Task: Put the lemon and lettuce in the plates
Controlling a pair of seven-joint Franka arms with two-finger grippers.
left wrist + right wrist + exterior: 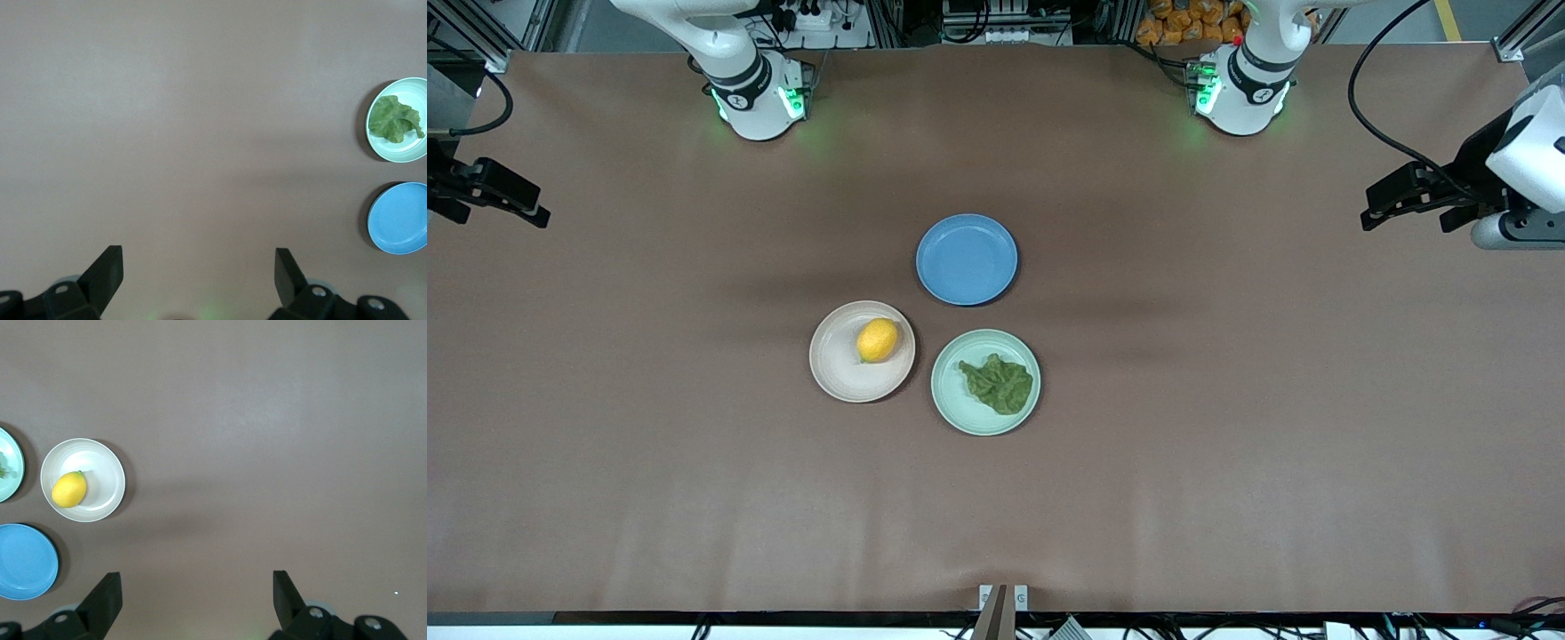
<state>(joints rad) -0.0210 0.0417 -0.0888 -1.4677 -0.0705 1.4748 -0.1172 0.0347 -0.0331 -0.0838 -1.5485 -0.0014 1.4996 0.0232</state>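
Left gripper [199, 267]: black two-finger claw, fingers spread wide, nothing between them, held over bare brown table toward the left arm's end; arm waits

Right gripper [197, 587]: black two-finger claw, fingers likewise spread and empty, over bare table toward the right arm's end; arm waits

Small yellow oval lemon [878, 340]: smooth skin, whole, lying on its side inside the round shallow beige-pink plate [836, 373], off-centre toward the rim farther from the front camera

Crinkled dark green lettuce leaf [998, 383]: flat, ruffled edges, lying inside the round shallow mint-green plate [953, 404], covering roughly half its floor

Beige-pink plate and mint-green plate: just beside each other near the table's middle, the beige-pink one toward the right arm's end

Round shallow blue plate [967, 259]: nothing in it, farther from the front camera than the other two, close to both

Brown cloth-covered table [1227, 444]: carries all three plates
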